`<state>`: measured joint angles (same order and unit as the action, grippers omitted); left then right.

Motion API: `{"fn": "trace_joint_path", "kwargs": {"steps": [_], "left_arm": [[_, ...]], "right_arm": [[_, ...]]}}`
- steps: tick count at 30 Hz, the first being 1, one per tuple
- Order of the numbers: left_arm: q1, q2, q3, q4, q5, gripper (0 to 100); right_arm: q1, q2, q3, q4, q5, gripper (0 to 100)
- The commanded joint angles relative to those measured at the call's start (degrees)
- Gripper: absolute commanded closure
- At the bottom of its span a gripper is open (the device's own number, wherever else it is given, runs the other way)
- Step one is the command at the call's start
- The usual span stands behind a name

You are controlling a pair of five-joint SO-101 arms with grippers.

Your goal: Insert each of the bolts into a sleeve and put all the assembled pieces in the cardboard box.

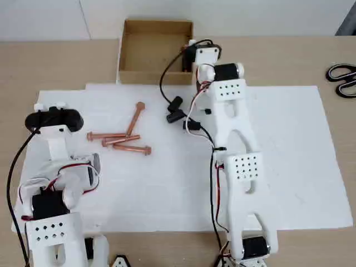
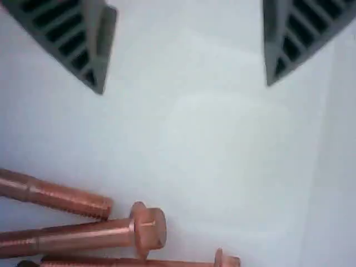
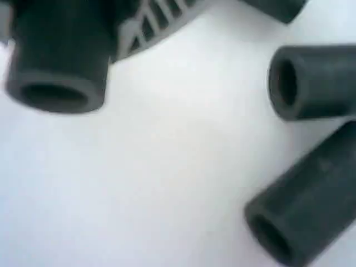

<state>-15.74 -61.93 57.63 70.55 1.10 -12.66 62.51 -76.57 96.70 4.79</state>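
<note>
four copper-coloured bolts (image 1: pixel 119 137) with threaded tips and flanged hex heads lie in a loose fan at centre-left of the high view, on a matte white foam sheet (image 1: pixel 278 167) over a pale wood-grain table (image 1: pixel 55 61). left gripper (image 2: pixel 183 55) is released: its two ribbed grey fingers (image 2: pixel 83 39) stand wide apart with nothing between, over bare foam just beside three of the bolts, which sit at the lower left of the left wrist frame. short black tubular sleeves (image 1: pixel 176 109) with smooth matte walls lie in a small cluster near the centre of the high view, just left of the white right arm (image 1: pixel 233 111) and below the cardboard box (image 1: pixel 150 77), a shallow brown open-top box at top centre. in the right wrist view four hollow sleeves show, one hard against the ribbed grey plastic of the right gripper (image 3: pixel 150 22) at upper left; cannot tell whether that gripper is clenched on it or released. black-handled scissors (image 1: pixel 342 78) lie at the far right edge.
</note>
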Motion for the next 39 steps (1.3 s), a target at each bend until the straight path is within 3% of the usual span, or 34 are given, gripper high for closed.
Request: {"fn": "trace_joint_path", "kwargs": {"steps": [1,9,13,20,26,32,39], "left_arm": [[-0.2,-0.2,-0.6,0.3,-0.4,82],[-0.1,-0.1,-0.3,1.8,-0.4,82],[-0.1,-0.2,-0.3,1.8,-0.3,82],[-0.3,-0.2,-0.3,1.8,-0.2,82],[-0.3,-0.2,-0.3,1.8,-0.2,82],[-0.3,-0.2,-0.3,1.8,-0.2,82],[-0.2,-0.2,-0.3,1.8,-0.2,82]], "right_arm": [[0.4,-12.0,5.9,0.7,-0.3,99.5],[0.5,-32.3,33.2,-0.7,-0.3,99.5],[1.6,-33.7,41.1,-1.3,-0.4,99.1],[2.2,-32.0,53.6,-11.7,-0.4,98.9],[2.2,-32.0,57.1,-14.5,-0.7,98.2],[2.2,-31.9,57.1,-14.1,-0.6,89.1],[2.1,-31.8,57.1,-14.1,-0.4,88.3]]}}
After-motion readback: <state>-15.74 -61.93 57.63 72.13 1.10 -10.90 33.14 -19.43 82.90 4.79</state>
